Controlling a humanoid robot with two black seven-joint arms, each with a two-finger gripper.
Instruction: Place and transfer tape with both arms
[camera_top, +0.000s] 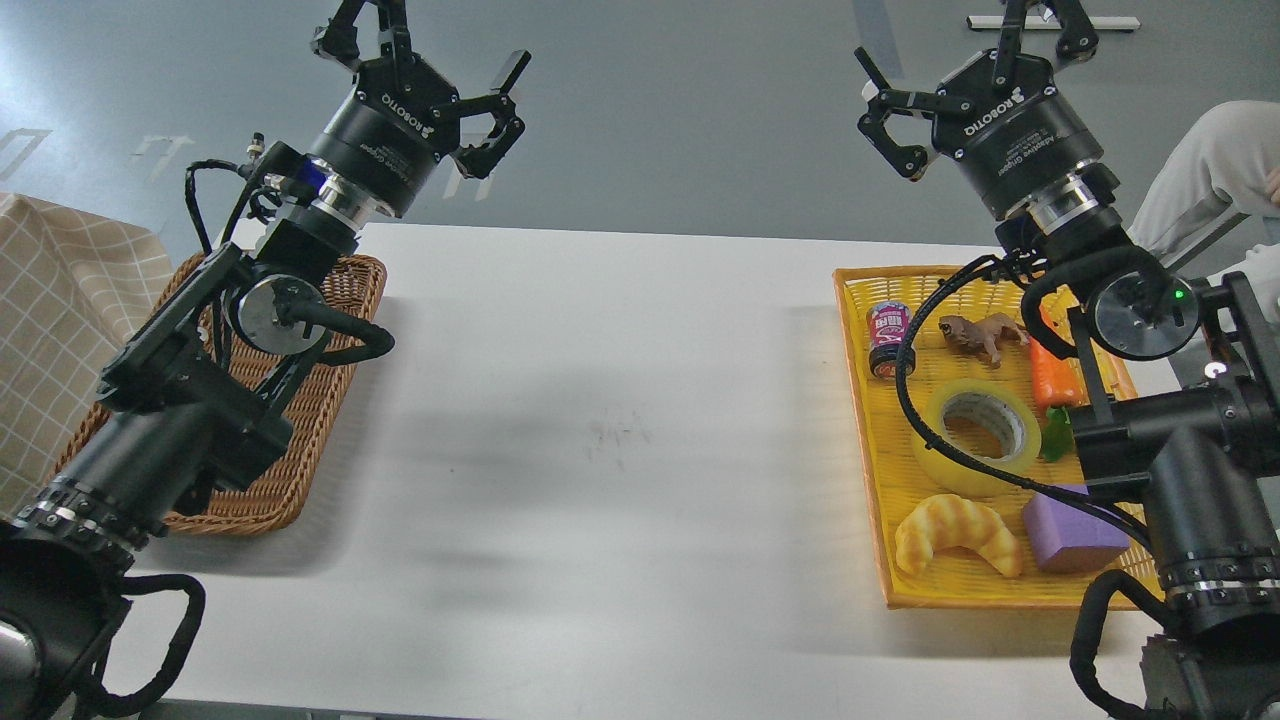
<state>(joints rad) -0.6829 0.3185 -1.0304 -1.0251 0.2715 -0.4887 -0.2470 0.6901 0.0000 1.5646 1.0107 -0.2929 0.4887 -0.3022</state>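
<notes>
- Tape (978, 434) flat in the yellow tray (862, 400) on the right, core hole up, nothing gripping it. A black cable from the right arm crosses its left edge.
- Left gripper (440, 75) raised above the far table edge, fingers spread, empty.
- Right gripper (960, 70) also raised, fingers spread, empty; upper fingers cut by the top edge of the frame.
- Both bodies read "ROBOTIQ"; smaller print below looks like "Adaptive Gripper", the rest too small to read.
- Tray, around the tape: small can (888, 338) with a purple-pink label at far left, text unreadable; brown animal figure (985, 335) beside it; carrot (1052, 378) to the tape's right, partly behind the right arm, with a green piece (1056, 432) below it; croissant (958, 533) in front of the tape; purple block (1070, 530) just right of the croissant, cable across its top.
- Tray's right side hidden by the right arm.
- Wicker basket (320, 400) at table left, mostly covered by the left arm; contents can't be seen.
- Checked beige cloth (60, 310) at the left edge, cut off.
- White table (600, 450), faint scuff near centre, arm shadows on it.
- Grey floor (680, 110) beyond with pale markings; person's light-trousered leg (1210, 170) at right edge, cropped.
</notes>
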